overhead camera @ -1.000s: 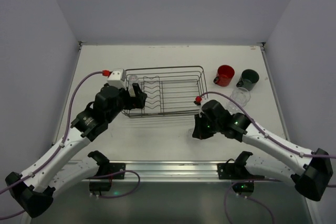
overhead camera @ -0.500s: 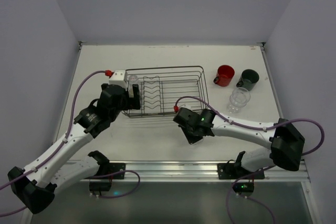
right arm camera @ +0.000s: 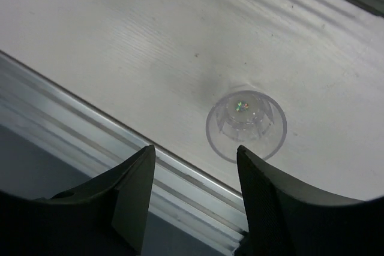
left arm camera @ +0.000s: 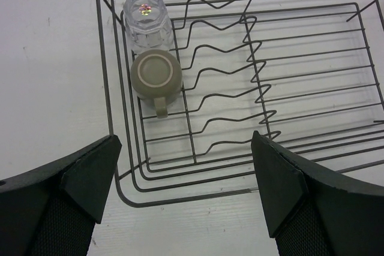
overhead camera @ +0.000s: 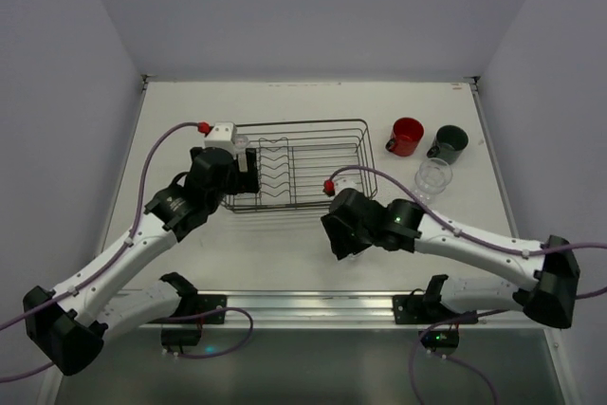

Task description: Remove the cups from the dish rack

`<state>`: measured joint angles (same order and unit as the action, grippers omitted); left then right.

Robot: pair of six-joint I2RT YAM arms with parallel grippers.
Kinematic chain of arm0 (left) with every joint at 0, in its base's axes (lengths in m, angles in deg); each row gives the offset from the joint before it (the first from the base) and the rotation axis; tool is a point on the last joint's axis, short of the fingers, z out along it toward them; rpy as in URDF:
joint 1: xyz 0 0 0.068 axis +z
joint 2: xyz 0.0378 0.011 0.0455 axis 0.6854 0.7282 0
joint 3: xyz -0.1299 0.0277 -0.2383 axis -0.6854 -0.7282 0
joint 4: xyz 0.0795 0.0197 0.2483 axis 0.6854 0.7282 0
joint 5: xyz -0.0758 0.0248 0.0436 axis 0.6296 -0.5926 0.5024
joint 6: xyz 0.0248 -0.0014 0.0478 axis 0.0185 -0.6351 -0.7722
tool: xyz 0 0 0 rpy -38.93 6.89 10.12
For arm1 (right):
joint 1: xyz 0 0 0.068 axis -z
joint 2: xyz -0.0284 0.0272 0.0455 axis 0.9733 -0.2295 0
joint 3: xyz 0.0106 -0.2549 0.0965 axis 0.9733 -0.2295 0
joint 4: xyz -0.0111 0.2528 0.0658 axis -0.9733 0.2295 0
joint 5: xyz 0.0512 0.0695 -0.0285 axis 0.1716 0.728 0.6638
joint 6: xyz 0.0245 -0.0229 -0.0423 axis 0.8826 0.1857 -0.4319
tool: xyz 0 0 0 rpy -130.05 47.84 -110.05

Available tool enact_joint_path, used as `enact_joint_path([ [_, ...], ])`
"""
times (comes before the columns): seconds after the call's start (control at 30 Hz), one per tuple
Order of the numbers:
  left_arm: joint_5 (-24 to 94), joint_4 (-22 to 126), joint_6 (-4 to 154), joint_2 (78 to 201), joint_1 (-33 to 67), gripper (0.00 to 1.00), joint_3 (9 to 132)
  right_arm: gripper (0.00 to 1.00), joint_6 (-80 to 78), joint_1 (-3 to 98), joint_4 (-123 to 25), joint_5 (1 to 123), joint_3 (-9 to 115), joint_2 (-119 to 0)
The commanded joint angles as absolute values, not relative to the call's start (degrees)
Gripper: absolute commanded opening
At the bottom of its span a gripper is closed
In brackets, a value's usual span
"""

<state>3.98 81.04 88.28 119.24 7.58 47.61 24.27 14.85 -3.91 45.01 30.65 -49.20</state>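
The black wire dish rack stands mid-table. In the left wrist view, a clear glass and a small olive-tan cup sit base-up in the left end of the rack. My left gripper hangs open above the rack's near left corner. My right gripper is open over the table's front edge. A clear glass stands free on the table just beyond its fingertips. The red mug, the dark grey-green mug and another clear glass stand right of the rack.
An aluminium rail runs along the table's front edge, close to the freed glass. Grey walls close in the left, right and back. The right arm lies across the near right part of the table.
My right gripper has gone from shut to open, and the clear glass now stands free near the front edge. The left gripper edged further over the rack's left end.
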Motion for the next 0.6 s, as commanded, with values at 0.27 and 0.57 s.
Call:
enact_joint_path([
  [0.27,-4.1,71.5,90.9,133.4,7.9,0.83,52.3,0.54,25.8,14.6,-13.9,45.2,26.1,-23.9],
  [0.57,-10.4,66.0,96.1,142.3,9.3,0.69,52.5,0.48,25.5,14.6,-15.9,45.2,22.3,-19.1],
])
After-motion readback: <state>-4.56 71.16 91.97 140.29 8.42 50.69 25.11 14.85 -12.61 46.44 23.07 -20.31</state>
